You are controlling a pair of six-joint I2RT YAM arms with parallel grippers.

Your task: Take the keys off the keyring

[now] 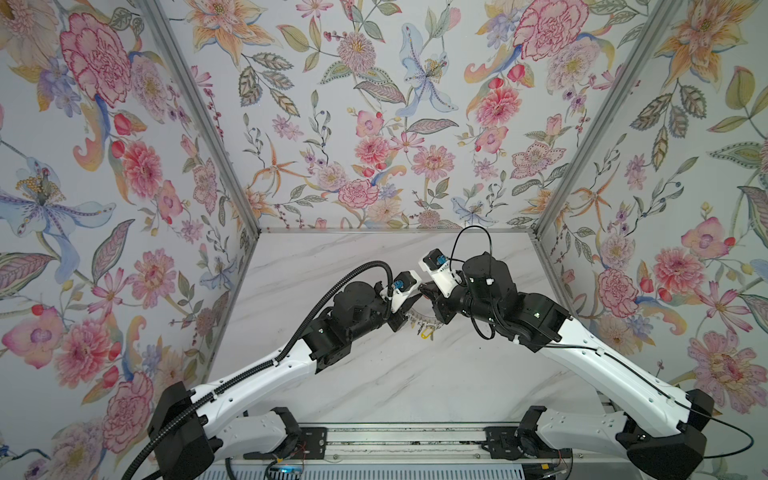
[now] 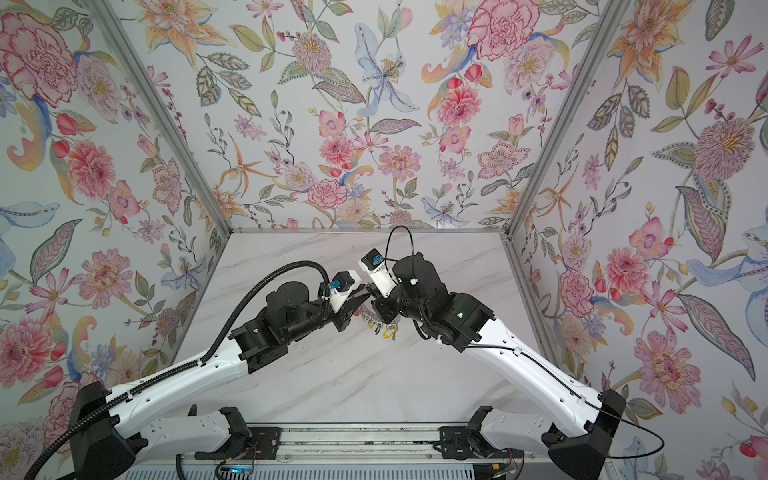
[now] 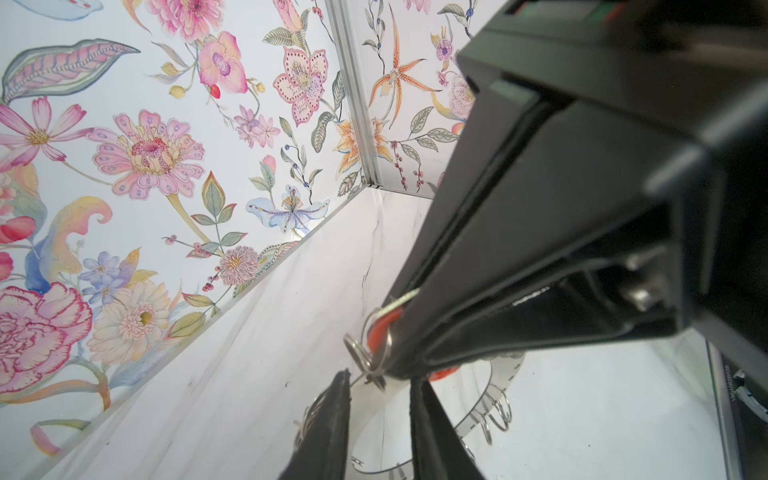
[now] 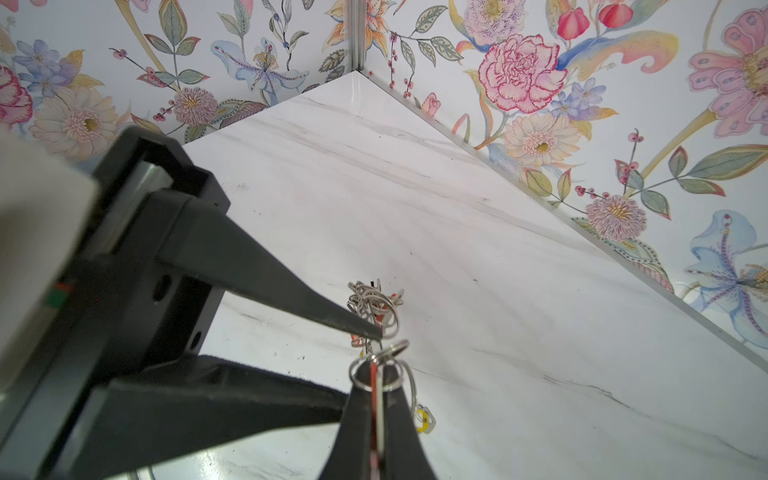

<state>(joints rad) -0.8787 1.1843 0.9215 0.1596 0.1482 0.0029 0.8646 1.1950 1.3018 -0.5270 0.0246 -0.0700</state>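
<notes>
- Marble tabletop (image 1: 374,374) lay beneath, floral walls (image 1: 374,124) around.
- Right gripper (image 4: 376,395) was clamped on a red-tagged key (image 3: 380,324).
- Left gripper (image 3: 380,380) had jaws narrowly apart at the keyring (image 3: 509,374), a yellow-tagged key (image 4: 423,417) dangling off it.

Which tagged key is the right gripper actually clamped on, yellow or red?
The red-tagged key: its tag sits edge-on between the right gripper's shut jaws. The yellow-tagged key hangs loose beside them, ungripped.

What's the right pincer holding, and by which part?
A red-tagged key, pinched by its red tag in the shut right pincer.
</notes>
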